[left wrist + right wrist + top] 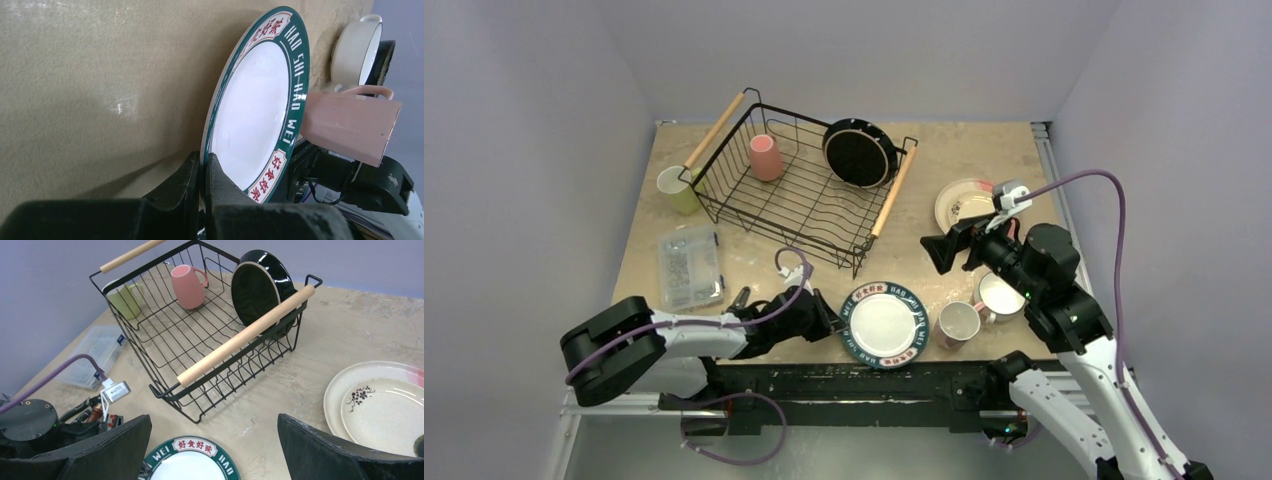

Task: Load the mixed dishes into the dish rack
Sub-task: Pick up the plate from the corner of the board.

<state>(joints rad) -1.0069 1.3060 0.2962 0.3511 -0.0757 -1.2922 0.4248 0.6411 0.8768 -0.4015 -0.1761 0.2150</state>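
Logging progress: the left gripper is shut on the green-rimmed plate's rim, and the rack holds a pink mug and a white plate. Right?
No: the right wrist view shows a black plate in the rack, not a white one. Otherwise yes: the left gripper is shut on the rim of the green-rimmed plate, and the pink mug is in the rack.

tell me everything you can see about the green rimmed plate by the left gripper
The green-rimmed plate is round and glossy, ceramic by its look: white centre, dark green band with white letters HAO SHI HAO WEI and red Chinese characters on white panels. It lies face up near the front edge of the table, outside the dish rack. The left gripper is shut on its left rim. A pink mug stands close at its right; whether they touch is unclear.
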